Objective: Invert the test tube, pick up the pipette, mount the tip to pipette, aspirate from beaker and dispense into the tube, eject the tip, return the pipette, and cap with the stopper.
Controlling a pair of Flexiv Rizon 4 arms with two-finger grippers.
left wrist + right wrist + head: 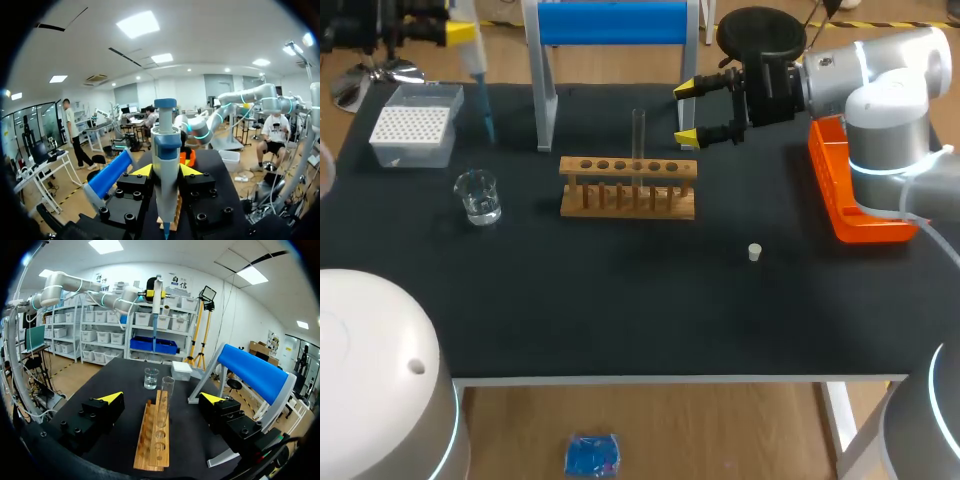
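Note:
My left gripper [166, 171] is shut on the white and blue pipette [166, 160]. In the head view the pipette [470, 50] hangs upright at the back left, its blue tip [488, 125] just right of the tip box [415, 125]. A clear test tube [639, 135] stands upright in the wooden rack [628, 187]. My right gripper [687, 112] is open, just right of the tube's top. In the right wrist view the tube [166, 390] lies ahead, between the spread fingers of my right gripper [162, 398]. The beaker [478, 197] sits left of the rack, the white stopper [754, 252] at front right.
A blue-topped pipette stand [612, 25] rises behind the rack. An orange bin [845, 195] lies at the right edge under my right arm. The black table [620, 310] is bare in front of the rack.

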